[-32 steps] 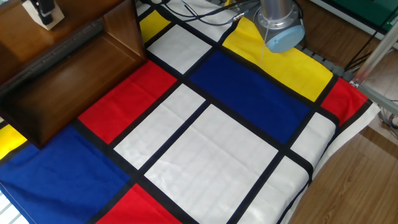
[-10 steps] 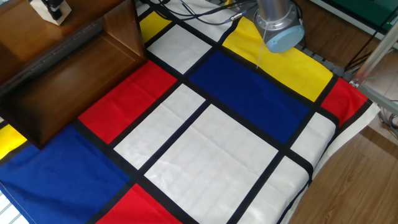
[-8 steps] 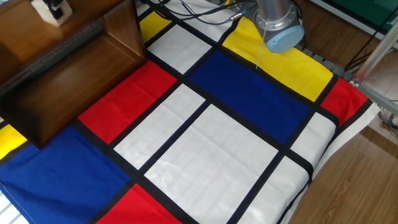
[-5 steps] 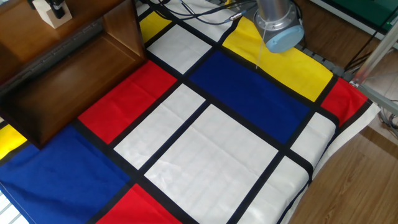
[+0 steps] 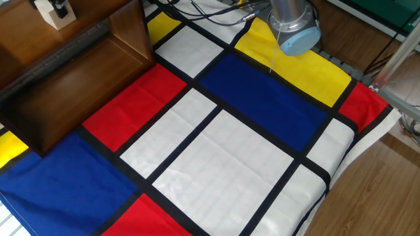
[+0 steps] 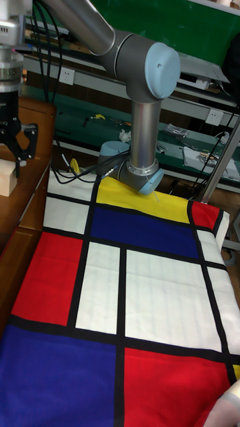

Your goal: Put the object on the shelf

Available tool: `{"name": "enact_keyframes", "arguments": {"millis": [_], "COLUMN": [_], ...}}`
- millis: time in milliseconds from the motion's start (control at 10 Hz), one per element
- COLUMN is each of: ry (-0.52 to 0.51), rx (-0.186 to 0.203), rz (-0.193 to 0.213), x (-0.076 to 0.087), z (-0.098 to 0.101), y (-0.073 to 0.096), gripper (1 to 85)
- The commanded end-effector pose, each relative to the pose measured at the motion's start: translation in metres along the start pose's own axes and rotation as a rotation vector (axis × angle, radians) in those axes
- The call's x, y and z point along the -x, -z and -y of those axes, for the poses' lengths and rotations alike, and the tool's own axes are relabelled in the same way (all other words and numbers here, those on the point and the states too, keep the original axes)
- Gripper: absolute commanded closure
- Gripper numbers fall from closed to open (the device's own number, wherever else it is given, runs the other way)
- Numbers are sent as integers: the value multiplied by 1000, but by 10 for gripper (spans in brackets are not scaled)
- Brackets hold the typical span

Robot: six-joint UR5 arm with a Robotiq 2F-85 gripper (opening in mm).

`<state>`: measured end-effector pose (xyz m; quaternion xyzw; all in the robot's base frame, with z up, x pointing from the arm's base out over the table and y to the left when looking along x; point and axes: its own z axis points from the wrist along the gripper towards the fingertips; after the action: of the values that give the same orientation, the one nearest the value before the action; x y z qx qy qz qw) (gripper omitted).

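The object [image 5: 52, 16], a small pale wooden block, rests on the top board of the dark brown shelf [image 5: 72, 72] at the far left. In the tall fixed view the object [image 6: 5, 179] is cut by the left edge and lies on the shelf [image 6: 10, 253]. My gripper [image 5: 47, 6] hangs over it, open, with one black finger on each side. In the tall fixed view the gripper [image 6: 9, 155] has its right finger [image 6: 30, 145] standing apart from the block's side.
A cloth of red, blue, yellow and white rectangles [image 5: 216, 151] covers the table. The arm's base [image 5: 295, 29] and a bundle of cables [image 5: 203, 10] sit at the back. The table's edge [image 5: 341, 177] drops off on the right, beside a metal post [image 5: 400, 59].
Since 3.2 s ago the fingers have spread away from the block, which shifted slightly up and right. Over the last second nothing visibly moved.
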<state>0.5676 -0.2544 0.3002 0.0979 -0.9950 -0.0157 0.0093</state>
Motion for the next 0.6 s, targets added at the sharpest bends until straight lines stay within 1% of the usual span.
{"name": "enact_keyframes", "arguments": {"millis": [0,200,400,500], "ry": [-9,-3,-3,-8], "rx": [-31,-49,-54,-66], "rz": [-5,-9,-9,-13], "x": [-11,-17,-18,-17], "z": [7,11,7,4], "y": [17,24,29,30], "gripper": [227,240,240,240]}}
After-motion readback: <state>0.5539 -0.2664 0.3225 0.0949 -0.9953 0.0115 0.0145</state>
